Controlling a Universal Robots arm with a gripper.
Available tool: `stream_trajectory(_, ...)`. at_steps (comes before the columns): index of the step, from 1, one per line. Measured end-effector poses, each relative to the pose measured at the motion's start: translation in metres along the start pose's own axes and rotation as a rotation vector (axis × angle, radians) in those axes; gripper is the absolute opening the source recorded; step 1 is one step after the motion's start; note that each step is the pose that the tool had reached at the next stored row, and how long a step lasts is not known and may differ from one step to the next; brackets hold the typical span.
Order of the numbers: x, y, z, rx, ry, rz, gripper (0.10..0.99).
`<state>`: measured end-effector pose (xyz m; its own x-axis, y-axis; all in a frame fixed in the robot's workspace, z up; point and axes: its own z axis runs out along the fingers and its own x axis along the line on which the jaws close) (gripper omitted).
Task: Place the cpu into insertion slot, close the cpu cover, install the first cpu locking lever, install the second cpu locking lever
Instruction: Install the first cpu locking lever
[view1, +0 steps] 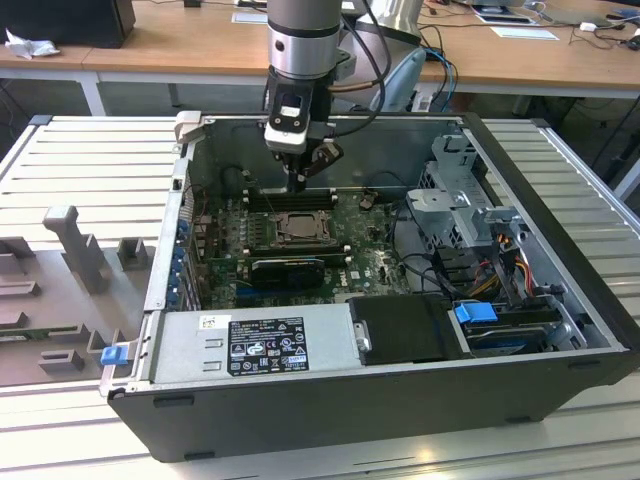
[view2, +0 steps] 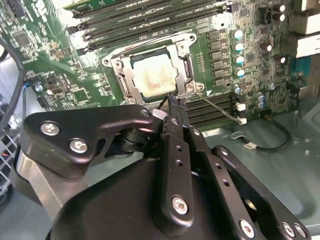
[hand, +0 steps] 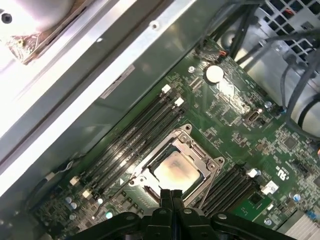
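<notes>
Open computer case (view1: 380, 405), laid flat so its green circuit board (view1: 375, 255) faces upward; insertion slot (view1: 297, 226) mid-board; cpu cover (view2: 127, 80) folded flat, holding down the cpu (view2: 154, 77), which sits face up in its window (square, no long axis); gripper (view2: 175, 102), jaws pressed together and empty, at the slot's edge.

Gripper (hand: 171, 194), fingers pressed together, with its tips at one edge of the silver cover (hand: 209, 162). The pale chip (hand: 175, 170) lies flat within the cover's square window. Black memory slots (hand: 132, 137) flank the cover on two sides of the green board (hand: 225, 110). A coin battery (hand: 214, 74) sits near the grey case wall (hand: 100, 85).
</notes>
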<state>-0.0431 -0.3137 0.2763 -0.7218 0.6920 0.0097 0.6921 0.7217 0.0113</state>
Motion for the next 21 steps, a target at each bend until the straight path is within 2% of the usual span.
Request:
stream_trajectory(5,0.0,-0.0001,0.0001,0.001,0.0009,-0.075,0.106)
stream_trajectory(10,0.0002,-0.0002,0.0008,0.001,0.0011,-0.091,0.106)
stream_trajectory(21,0.0002,-0.0002,0.0008,0.002,0.0021,-0.184,0.106)
